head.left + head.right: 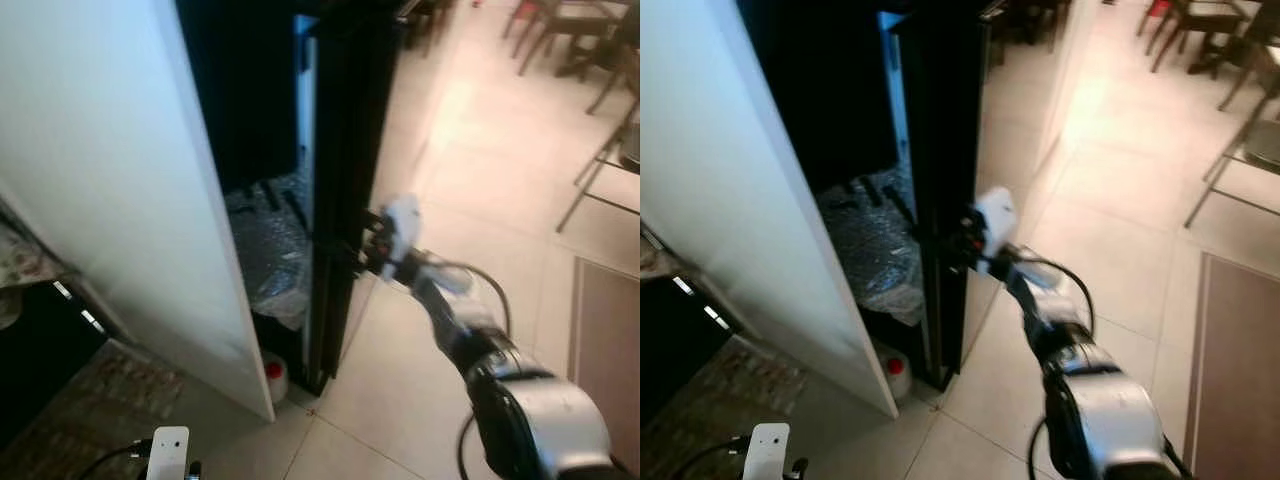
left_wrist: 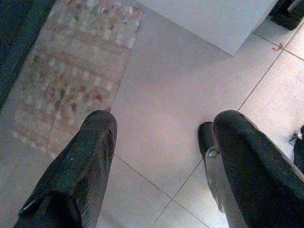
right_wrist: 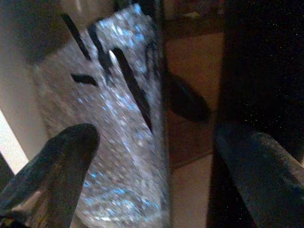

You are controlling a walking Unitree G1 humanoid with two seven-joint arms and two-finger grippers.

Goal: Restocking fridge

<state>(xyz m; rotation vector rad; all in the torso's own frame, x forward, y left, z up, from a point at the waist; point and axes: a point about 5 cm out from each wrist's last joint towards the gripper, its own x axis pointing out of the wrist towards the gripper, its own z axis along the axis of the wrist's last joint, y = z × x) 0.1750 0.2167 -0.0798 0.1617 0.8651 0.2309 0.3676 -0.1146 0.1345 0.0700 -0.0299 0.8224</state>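
Head views, fridge [image 1: 330, 150]: tall black unit, one black door standing edge-on to the camera, dark inside; it stands beyond a white panel [image 1: 110, 170] on the robot's left.
Head views, contents: one crinkled sheet of bubble wrap [image 1: 275, 255] lies low inside, with dark strips across it; nothing else inside can be made out.
Head views, floor: one red-capped bottle [image 1: 272, 375] stands at the fridge's foot, just beside the white panel's lower corner.
Head views, right gripper [image 1: 368, 245]: at the black door's edge, about level with the bubble wrap.
Head views, background: pale tiles, several chairs [image 1: 600, 110] well apart on the right.
Left wrist view, left gripper [image 2: 159, 152]: two black fingers spread wide, nothing between them, pointed down at tile near one patterned rug [image 2: 76, 71].
Right wrist view, right fingers [image 3: 52, 166]: parted, one on each side of the door edge; contact with it cannot be told.
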